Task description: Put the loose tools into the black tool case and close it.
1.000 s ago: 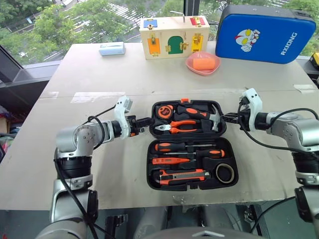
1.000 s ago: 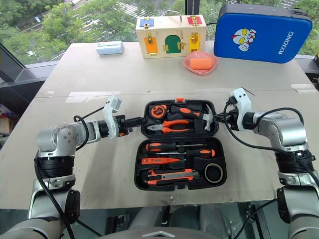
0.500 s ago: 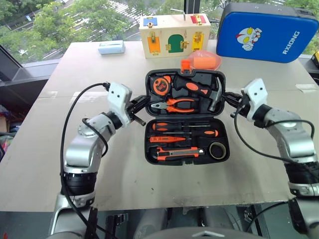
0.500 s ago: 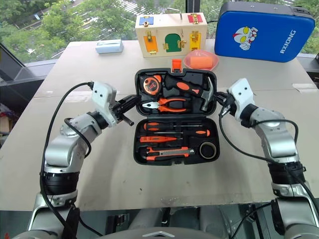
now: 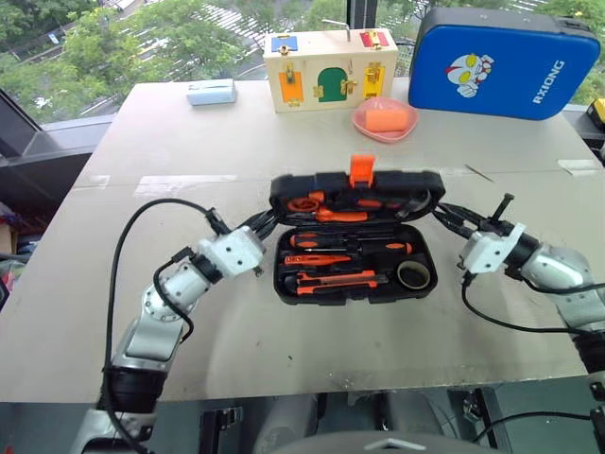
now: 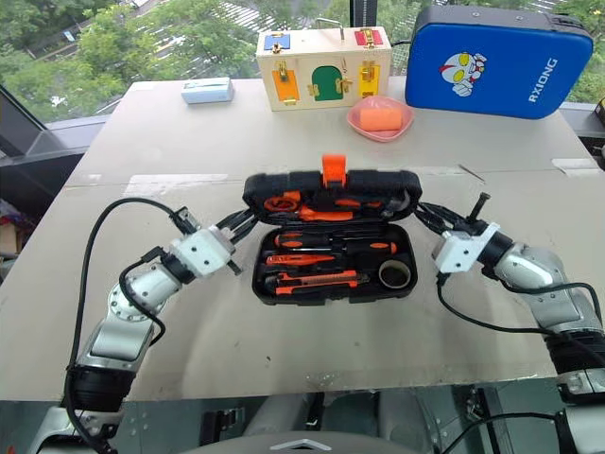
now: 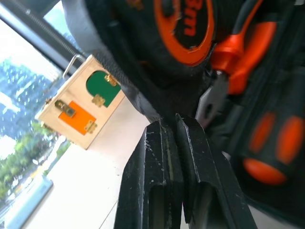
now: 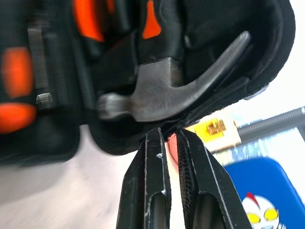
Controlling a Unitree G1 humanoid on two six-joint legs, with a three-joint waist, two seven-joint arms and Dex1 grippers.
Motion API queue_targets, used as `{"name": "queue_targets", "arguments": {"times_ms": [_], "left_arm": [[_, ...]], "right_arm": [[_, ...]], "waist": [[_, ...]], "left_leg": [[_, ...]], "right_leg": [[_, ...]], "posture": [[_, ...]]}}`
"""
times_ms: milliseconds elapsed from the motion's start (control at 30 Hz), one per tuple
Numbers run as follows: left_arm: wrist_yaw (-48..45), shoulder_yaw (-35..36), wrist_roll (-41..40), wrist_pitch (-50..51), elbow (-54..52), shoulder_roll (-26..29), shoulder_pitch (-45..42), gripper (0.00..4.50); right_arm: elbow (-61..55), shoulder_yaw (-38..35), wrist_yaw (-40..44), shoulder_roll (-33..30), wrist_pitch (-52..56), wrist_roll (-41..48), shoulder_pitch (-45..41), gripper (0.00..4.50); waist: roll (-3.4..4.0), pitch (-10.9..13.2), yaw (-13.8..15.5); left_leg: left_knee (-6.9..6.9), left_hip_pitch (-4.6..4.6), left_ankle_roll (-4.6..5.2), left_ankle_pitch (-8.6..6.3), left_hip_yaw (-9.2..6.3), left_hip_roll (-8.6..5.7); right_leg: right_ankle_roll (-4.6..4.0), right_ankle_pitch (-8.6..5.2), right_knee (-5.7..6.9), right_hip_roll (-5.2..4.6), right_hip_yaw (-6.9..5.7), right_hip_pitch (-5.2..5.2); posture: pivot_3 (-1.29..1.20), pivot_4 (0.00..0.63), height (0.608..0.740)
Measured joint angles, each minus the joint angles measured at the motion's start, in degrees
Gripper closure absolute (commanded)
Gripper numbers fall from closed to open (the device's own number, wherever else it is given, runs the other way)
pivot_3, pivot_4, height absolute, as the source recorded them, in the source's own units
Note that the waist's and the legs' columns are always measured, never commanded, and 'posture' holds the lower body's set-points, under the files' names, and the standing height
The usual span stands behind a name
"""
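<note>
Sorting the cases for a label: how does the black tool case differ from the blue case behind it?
The black tool case is partly open, lid raised, tools showing inside; the blue case is shut. The black one lies mid-table; the blue one stands on edge at the far side. The black is plain with an orange latch; the blue carries a cartoon print. Both have rounded corners.

White lettering "RXIONG" runs along the large blue cartoon-printed case (image 5: 501, 62) at my one o'clock. My left wrist view catches "3m" on the orange-and-black round tape measure (image 7: 190, 28).
</note>
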Motion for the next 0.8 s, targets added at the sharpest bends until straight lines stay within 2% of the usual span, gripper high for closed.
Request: {"name": "queue_targets", "arguments": {"times_ms": [33,67,100,133,233,267,300,333,433,467,500,600,633,700,800], "left_arm": [[-0.32,0.56,-0.58,-0.04,-1.57,0.26,1.98,3.68],[-1.0,1.47,-1.5,-0.16,-4.05,1.29,4.96,3.34],[-1.5,3.49,-2.41,-0.66,-7.06,2.62,8.43,2.85],[-1.94,5.19,-2.87,-1.06,-9.12,3.53,10.73,2.32],[-2.84,12.25,-6.35,0.85,-19.11,4.01,21.6,0.91],[-3.5,14.56,-8.6,2.45,-22.26,3.99,25.24,0.91],[-5.0,19.08,-12.99,4.52,-28.05,3.95,32.5,0.91],[-6.37,21.08,-15.0,5.4,-30.25,3.97,37.06,0.91],[-11.39,25.22,-18.53,7.87,-32.24,4.04,48.11,0.91],[-12.03,25.55,-18.65,9.2,-30.97,4.18,48.45,0.87],[-12.12,25.52,-19.8,13.54,-28.04,4.93,45.98,0.85],[-11.31,25.58,-23.81,25.67,-21.51,7.08,38.86,0.85],[-11.41,24.74,-26.12,31.3,-19.23,8.25,34.76,1.1],[-11.32,23.07,-30.01,39.12,-15.8,9.88,25.86,1.61],[-14.84,17.82,-34.72,48.36,-10.53,12.64,9.25,2.96]], "right_arm": [[-0.03,0.19,1.05,-0.95,-0.28,0.72,0.9,4.5],[-0.29,0.31,2.7,-2.79,-0.42,2.15,2.42,4.5],[-0.93,0.42,5.09,-5.35,-0.18,4.65,4.07,3.98],[-1.69,0.37,6.86,-7.35,0.16,6.6,5.2,3.78],[-11.14,0.4,18.75,-15.81,10.29,21.29,12.71,2.4],[-14.11,0.24,22.84,-18.74,14.78,26.18,15.73,2.4],[-18.41,-0.65,29.68,-24.05,20.7,33.23,21.38,2.4],[-19.61,-1.59,33.38,-26.27,23.4,36.1,24.16,2.4],[-24.42,-4.97,41.05,-30.24,31.07,43.58,29.81,2.4],[-25.45,-5.21,41.78,-30.19,32.66,44.7,30.09,2.64],[-27.38,-5.14,42.28,-29.45,35.64,45.55,30.09,2.93],[-31.49,-4.05,42.69,-26.9,40.21,46.11,29.44,4.21],[-32.37,-3.91,42.83,-25.88,42.08,46.11,29.12,4.49],[-33.19,-2.83,42.68,-23.86,44.2,45.63,27.63,4.5],[-34.44,-0.57,42.07,-20.81,47.16,43.1,24.92,4.5]], "waist": [[0.0,0.0,-0.08],[0.01,0.01,-0.16],[0.02,0.02,-0.22],[0.06,0.02,-0.18],[0.16,0.04,-0.03],[0.17,0.06,0.11],[0.19,0.06,0.22],[0.21,0.07,0.29],[0.37,0.2,0.55],[0.51,0.2,0.61],[0.69,0.27,1.0],[0.82,0.3,2.04],[0.78,0.28,2.34],[0.71,0.29,2.72],[0.57,0.27,2.96]], "left_leg": [[-0.01,-0.01,0.0,0.0,0.03,0.01],[-0.05,-0.03,0.01,-0.01,0.06,0.01],[-0.09,-0.01,0.01,-0.01,0.09,0.03],[-0.13,0.05,0.01,-0.01,0.11,0.05],[-0.12,0.15,0.1,-0.06,0.08,0.13],[-0.08,0.13,0.18,-0.11,0.06,0.14],[-0.03,0.11,0.42,-0.25,0.07,0.14],[-0.05,0.36,0.48,-0.3,0.06,0.14],[-0.18,1.06,0.73,-0.47,0.12,0.16],[-0.23,1.24,0.75,-0.49,0.12,0.25],[-0.22,1.33,0.75,-0.49,0.25,0.46],[0.08,1.12,0.74,-0.47,0.34,0.81],[0.1,1.12,0.73,-0.47,0.35,0.78],[0.19,0.97,0.72,-0.46,0.27,0.73],[0.21,0.91,0.61,-0.41,0.26,0.69]], "right_leg": [[0.0,0.0,-0.01,0.0,0.04,-0.01],[0.0,0.0,-0.03,-0.01,0.08,-0.04],[0.0,0.0,-0.04,-0.01,0.11,-0.05],[-0.01,-0.01,-0.06,-0.01,0.13,-0.02],[-0.02,-0.01,-0.1,-0.01,0.17,0.2],[-0.02,-0.02,-0.09,-0.01,0.17,0.23],[-0.02,-0.02,-0.11,-0.03,0.19,0.25],[-0.03,-0.02,-0.25,-0.04,0.15,0.55],[-0.12,-0.1,-0.53,-0.08,0.1,1.35],[-0.21,-0.18,-0.7,-0.06,0.03,1.61],[-0.23,-0.2,-0.75,-0.07,-0.2,1.87],[-0.09,-0.12,-0.75,0.01,-0.83,1.88],[-0.02,-0.07,-0.75,0.01,-1.01,1.88],[-0.01,-0.04,-0.76,0.05,-1.17,1.86],[0.01,-0.02,-0.78,0.03,-1.19,1.82]], "posture": [[0.0,0.15,0.735],[0.0,0.15,0.735],[0.0,0.15,0.735],[0.0,0.15,0.735],[0.0,0.15,0.735],[0.0,0.15,0.735],[0.0,0.15,0.735],[0.0,0.15,0.735],[0.0,0.15,0.735],[0.0,0.15,0.735],[0.0,0.15,0.735],[0.0,0.15,0.735],[0.0,0.15,0.735],[0.0,0.15,0.735],[0.0,0.15,0.735]]}}
